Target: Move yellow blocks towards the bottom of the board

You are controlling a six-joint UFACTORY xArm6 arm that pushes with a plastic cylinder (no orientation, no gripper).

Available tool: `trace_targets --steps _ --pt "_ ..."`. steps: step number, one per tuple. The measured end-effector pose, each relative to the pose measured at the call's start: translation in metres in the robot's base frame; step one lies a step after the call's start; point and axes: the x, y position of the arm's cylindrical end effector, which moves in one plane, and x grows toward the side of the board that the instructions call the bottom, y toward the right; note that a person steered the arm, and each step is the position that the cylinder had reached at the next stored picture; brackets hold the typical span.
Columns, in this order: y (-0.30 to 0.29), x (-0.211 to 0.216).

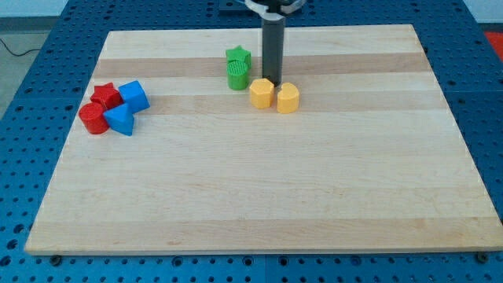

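Yellow blocks, 2 of them, sit side by side in the upper middle of the wooden board [259,196], just touching or nearly so. Left one, the yellow hexagonal block [262,93], is approx six-sided; right one, the yellow rounded block [288,98], has a domed top w/ a flatter lower edge, exact shape hard to tell.

Camera view, only one: my tip [271,80] comes down from the view's top as a dark rod and ends directly behind the yellow pair, at the gap btwn them, closer to the hexagonal one and about touching its top edge. End effector is a plain rod, so nothing spread or pinched; it holds no block.

Left of the rod, near but apart from the yellow pair, a green star block [238,56] sits directly above a green cylinder block [238,75], the two touching.

Far on the view's left is a tight cluster: red block [106,96] of unclear shape at top, blue cube [134,95] to its right, red cylinder [93,119] at lower left, blue triangular block [120,119] at lower right.

Board lies on a blue perforated desk [31,79].
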Motion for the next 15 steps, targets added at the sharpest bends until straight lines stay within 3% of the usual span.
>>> trace_targets --steps 1,2,3,5,6,7,9,11,12,14,15 --pt "-0.032 0.012" --pt "-0.049 0.061" --pt "-0.05 0.067" --pt "-0.001 0.001" --pt "0.057 -0.006" --pt "0.065 0.017" --pt "0.028 0.059" --pt "0.031 0.02" --pt "-0.01 0.02" --pt "-0.026 0.098" --pt "-0.026 0.093"
